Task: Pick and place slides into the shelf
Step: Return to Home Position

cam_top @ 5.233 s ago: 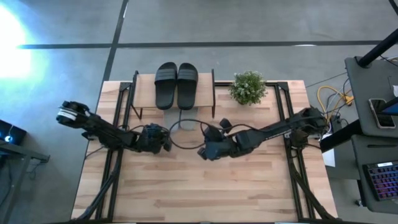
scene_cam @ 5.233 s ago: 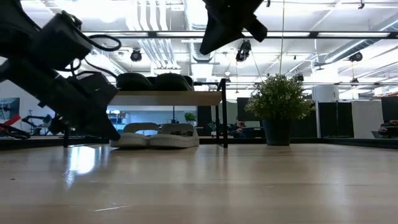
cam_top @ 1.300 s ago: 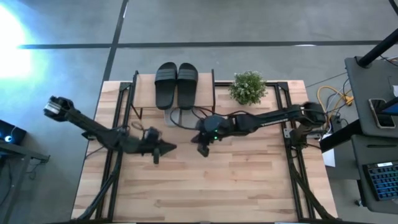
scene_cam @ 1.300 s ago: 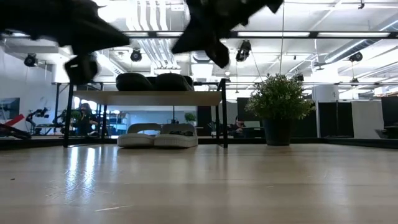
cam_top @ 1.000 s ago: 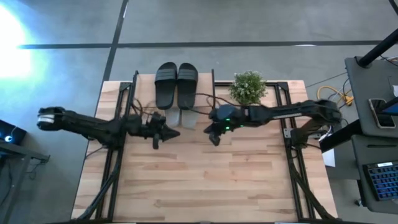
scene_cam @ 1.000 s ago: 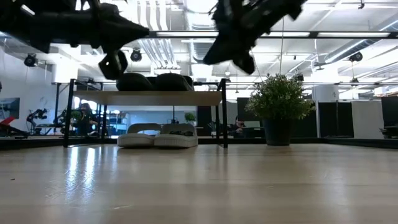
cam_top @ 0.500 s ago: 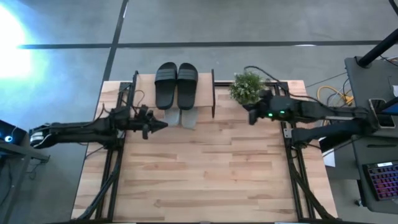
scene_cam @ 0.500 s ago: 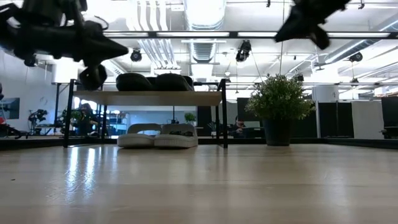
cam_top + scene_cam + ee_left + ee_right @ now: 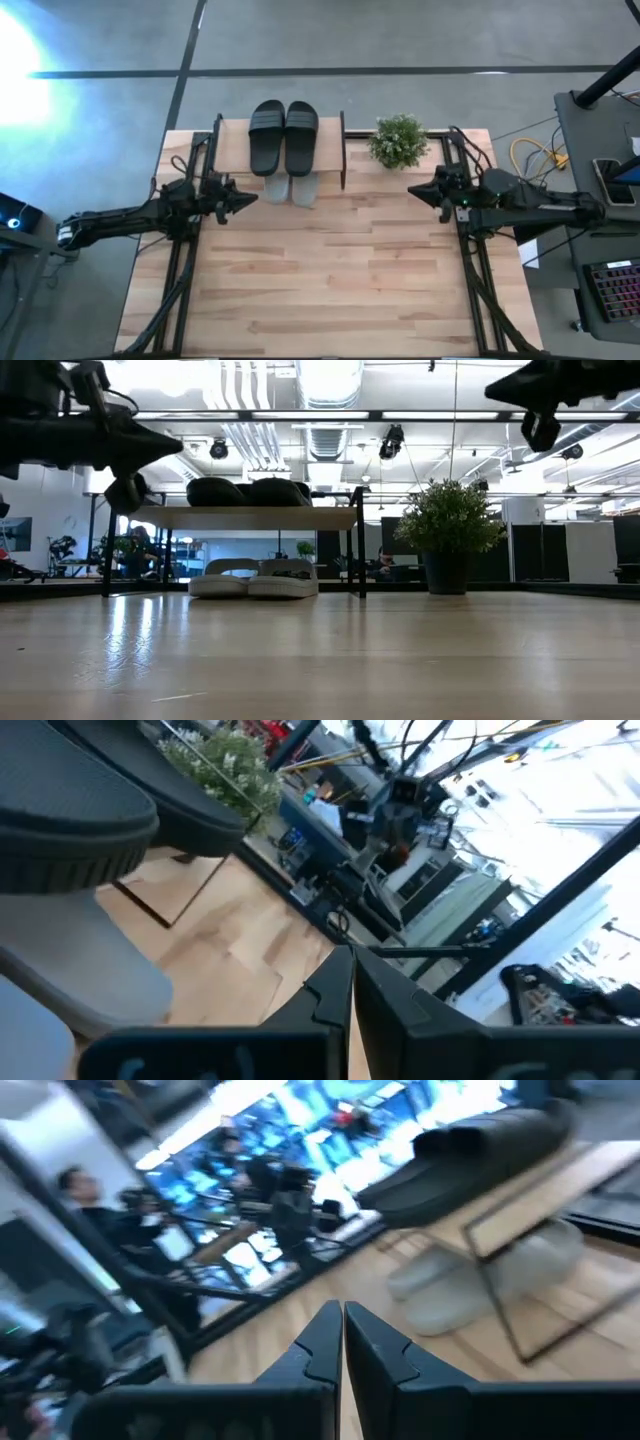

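Observation:
The shelf (image 9: 232, 150) stands at the table's far edge, its wooden top board (image 9: 245, 517) on thin black frames. The black pair of slides (image 9: 284, 135) lies sole-down on the top board (image 9: 480, 1150). The light grey pair (image 9: 255, 577) lies sole-down beneath the board, its near ends sticking out (image 9: 290, 188). My left gripper (image 9: 248, 198) is shut and hovers left of the shelf's front, pointing right. My right gripper (image 9: 412, 190) is shut and hovers near the table's right side, pointing left. Both are empty.
A potted plant (image 9: 398, 140) stands to the right of the shelf at the far edge. Black rails (image 9: 468, 260) run along the table's left and right sides. The wide wooden tabletop (image 9: 330, 280) lies near of the shelf. A desk with a keyboard (image 9: 615, 290) sits beyond the right edge.
Both grippers have risen. The left one moved toward the table's left edge, the right one toward the right edge past the plant. Both arms now stretch level and raised. The slides have stayed where they were.

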Available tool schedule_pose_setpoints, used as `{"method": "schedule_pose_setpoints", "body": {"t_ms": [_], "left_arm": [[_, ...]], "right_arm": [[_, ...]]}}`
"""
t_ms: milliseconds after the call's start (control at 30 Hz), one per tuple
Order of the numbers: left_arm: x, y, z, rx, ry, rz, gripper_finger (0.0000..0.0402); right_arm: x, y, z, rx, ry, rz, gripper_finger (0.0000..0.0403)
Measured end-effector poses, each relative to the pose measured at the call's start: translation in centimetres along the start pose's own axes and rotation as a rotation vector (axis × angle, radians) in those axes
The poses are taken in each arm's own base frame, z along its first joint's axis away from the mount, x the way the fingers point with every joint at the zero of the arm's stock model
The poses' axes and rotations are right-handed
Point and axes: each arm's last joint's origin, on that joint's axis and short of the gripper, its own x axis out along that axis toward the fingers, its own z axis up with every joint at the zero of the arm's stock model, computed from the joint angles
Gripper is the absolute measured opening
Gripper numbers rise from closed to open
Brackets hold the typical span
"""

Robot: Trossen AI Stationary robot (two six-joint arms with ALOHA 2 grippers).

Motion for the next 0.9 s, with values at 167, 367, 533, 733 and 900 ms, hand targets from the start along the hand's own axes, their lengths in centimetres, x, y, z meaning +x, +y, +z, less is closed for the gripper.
{"method": "schedule_pose_setpoints", "body": {"t_ms": [167,367,533,733,900], "left_arm": [[-0.5,0.6,-1.2,-0.043,0.118,0.044,0.0],[-0.9,0.3,-1.3,-0.291,0.135,0.017,0.0],[-1.3,-0.8,0.1,-0.146,0.026,-0.013,0.0],[-1.9,-1.5,0.9,-0.025,-0.038,-0.042,0.0],[-2.3,-0.7,0.4,-0.002,-0.039,0.1,0.0]], "right_arm": [[-0.2,-1.8,-3.2,-0.009,-0.062,0.097,0.0008],[-0.5,-3.2,-6.0,0.006,-0.12,0.267,0.0008],[-0.6,-4.0,-7.6,-0.013,-0.119,0.34,0.0008],[-0.3,-4.2,-8.2,-0.019,-0.065,0.362,0.0008],[-0.6,-3.8,-8.1,-0.073,-0.047,0.475,0.0008]]}}
